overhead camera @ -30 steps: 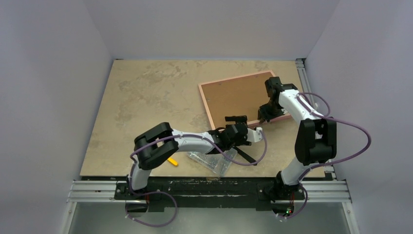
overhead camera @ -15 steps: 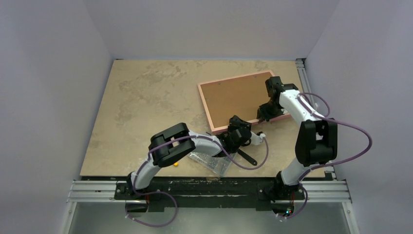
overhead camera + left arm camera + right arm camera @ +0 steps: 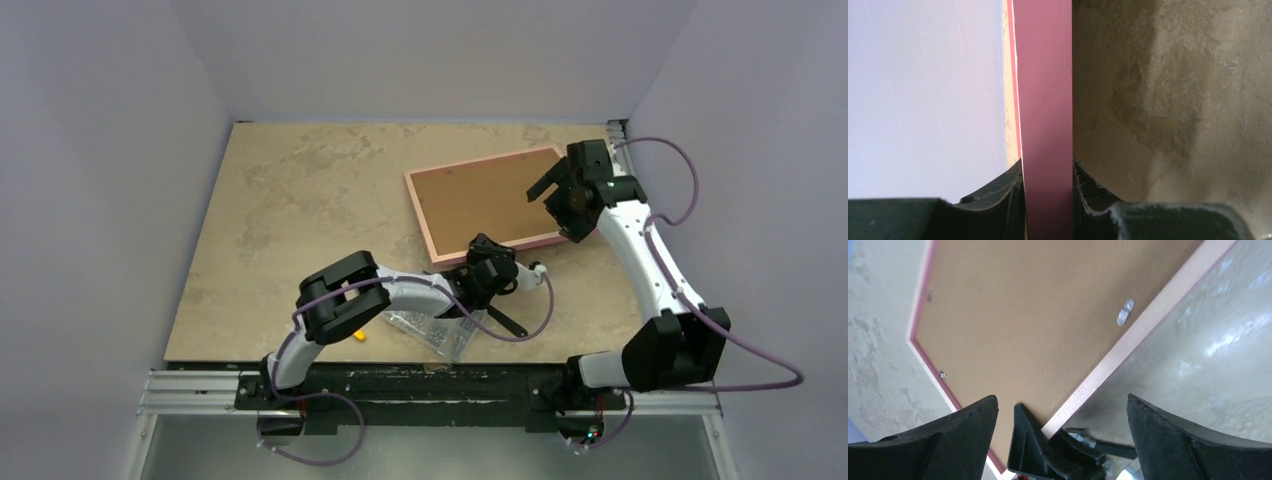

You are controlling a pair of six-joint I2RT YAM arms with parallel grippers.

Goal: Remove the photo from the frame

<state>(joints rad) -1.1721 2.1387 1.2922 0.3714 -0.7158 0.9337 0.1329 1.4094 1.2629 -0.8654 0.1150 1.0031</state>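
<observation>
The left jaws have closed over the last second and now pinch the near long side of the frame [image 3: 485,200]. In the left wrist view the pink rail [image 3: 1045,125] fills the gap, with a black finger [image 3: 998,197] tight against each face. 1 second ago those jaws stood spread just short of that rail.

The right jaws have done the reverse. They were pressed together at the frame's near right edge, and now they are spread wide, empty and lifted clear, hanging over the frame's right end. The right wrist view shows nothing between the 2 fingers. The hold has passed from right to left.

The frame lies back up on the worktop [image 3: 300,200], right of centre, and has barely shifted. Its brown back [image 3: 1038,315] is in place. Whether the pinched rail is raised off the worktop I cannot tell.

A silver turn clip [image 3: 1124,312] sits on the back close to one rail, and 2 smaller ones show along the opposite side. The photo is not in view. I judge that it lies under the back, so nothing is out yet.

With the left jaws steadying the frame, the freed right jaws are moving away, and tilting the frame up with the left is probably the next need. A clear box [image 3: 430,330] lies on the worktop just beside the left wrist, apart from the frame
</observation>
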